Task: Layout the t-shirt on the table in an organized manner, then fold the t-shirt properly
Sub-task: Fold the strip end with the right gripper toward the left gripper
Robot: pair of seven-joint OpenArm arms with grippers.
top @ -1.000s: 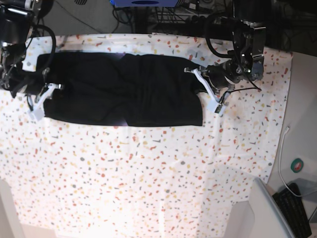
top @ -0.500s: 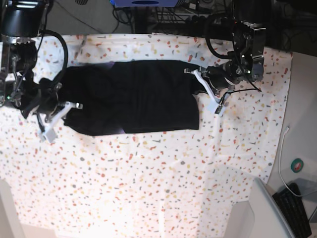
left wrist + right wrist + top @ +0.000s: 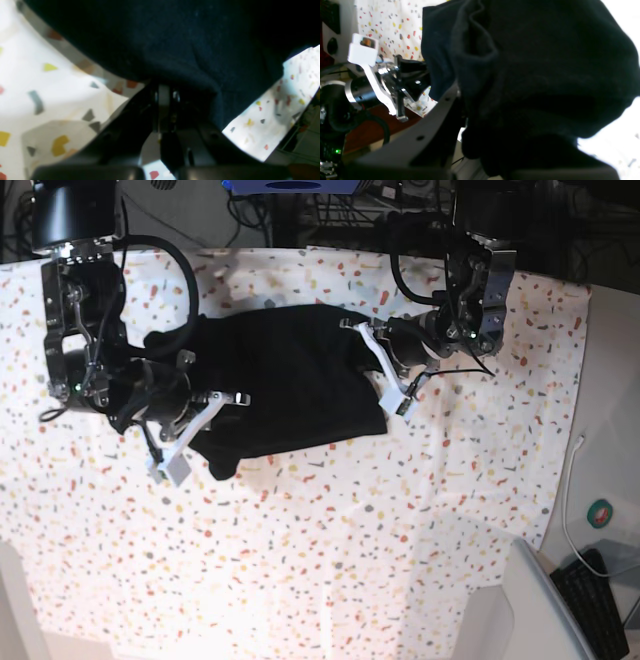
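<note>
The black t-shirt (image 3: 285, 375) lies bunched in the upper middle of the speckled white table (image 3: 300, 560). At the shirt's right edge in the base view, my left gripper (image 3: 368, 365) is shut on the cloth. Its wrist view shows the closed fingertips (image 3: 163, 100) under a fold of the t-shirt (image 3: 175, 37). My right gripper (image 3: 207, 423) holds the shirt's left end, which is lifted and crumpled. In the right wrist view the t-shirt (image 3: 545, 62) drapes over that gripper and hides its jaws, with the left gripper (image 3: 420, 75) beyond. No print patch shows.
The table's right edge (image 3: 585, 380) drops off to a white cable (image 3: 568, 490), a round green-marked object (image 3: 601, 513) and a black keyboard (image 3: 600, 605). Dark equipment and cables (image 3: 300, 200) stand behind the table's far edge.
Both grippers have moved inward with the shirt's ends, the right one much farther. The shirt has gone from a long flat strip to a shorter, bunched shape.
</note>
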